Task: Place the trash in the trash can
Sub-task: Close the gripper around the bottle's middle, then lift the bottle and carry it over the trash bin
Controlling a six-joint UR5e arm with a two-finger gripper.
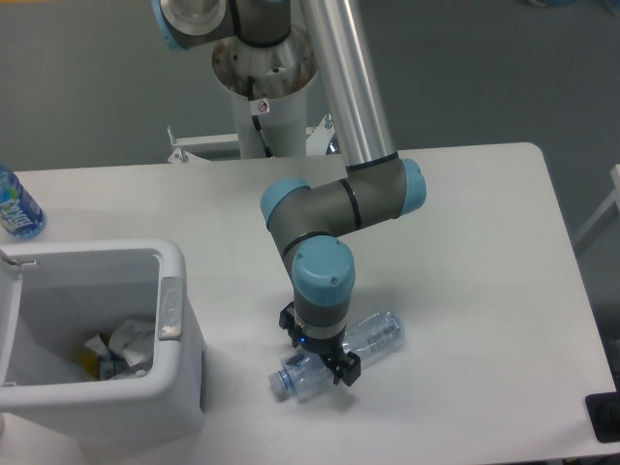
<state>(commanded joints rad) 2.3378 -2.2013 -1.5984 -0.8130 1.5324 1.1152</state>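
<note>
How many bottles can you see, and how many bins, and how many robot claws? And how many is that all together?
Bottles: 2, a crushed clear bottle lying on the table and an upright bottle with a blue label at the left edge.
Bins: 1, the white trash can.
Claws: 1, the claw down at the crushed bottle.
Total: 4

The scene is viewed by a single fixed camera, set high and angled steeply down toward the arm's base. The white table (pixel 465 242) is framed almost whole at moderate range, its left and near edges being cropped.
</note>
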